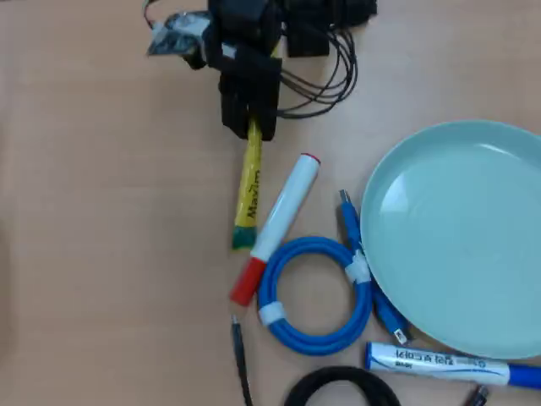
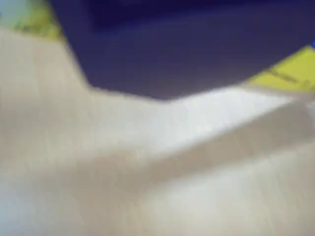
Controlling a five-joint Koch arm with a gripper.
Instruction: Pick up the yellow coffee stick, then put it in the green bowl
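Under the black gripper (image 1: 251, 127), in the overhead view, the long flat yellow coffee stick (image 1: 248, 196) runs down the wooden table (image 1: 101, 254), its top end hidden beneath the jaws and its green end free. The jaws clamp it. Just right lies a white marker with red cap (image 1: 277, 227), then a blue coiled cable (image 1: 314, 293), then the pale mint-green bowl (image 1: 456, 237). The wrist view is blurred.

Pale wood-grain tabletop (image 1: 93, 254) under soft, even light, filling the whole overhead view.
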